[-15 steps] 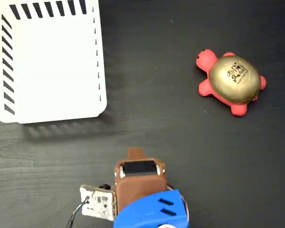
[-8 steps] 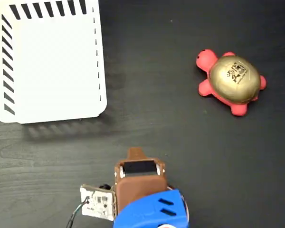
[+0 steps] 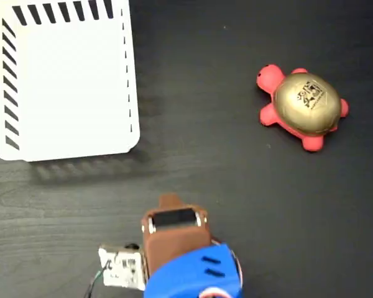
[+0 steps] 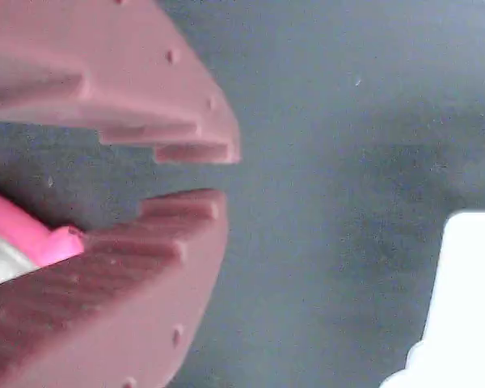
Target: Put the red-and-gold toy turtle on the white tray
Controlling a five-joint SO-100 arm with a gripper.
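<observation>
The red-and-gold toy turtle [image 3: 301, 107] sits upright on dark tabletop, well apart from the white tray [image 3: 65, 81].

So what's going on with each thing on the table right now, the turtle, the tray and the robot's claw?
Red-and-gold toy turtle: upright on the dark table, shell up, untouched, at the right of the fixed view.
White tray: empty, lying flat at the upper left of the fixed view, far from the turtle.
Gripper: slightly open, holding nothing, fingertips apart with a narrow gap, low near the bottom edge of the fixed view.
</observation>
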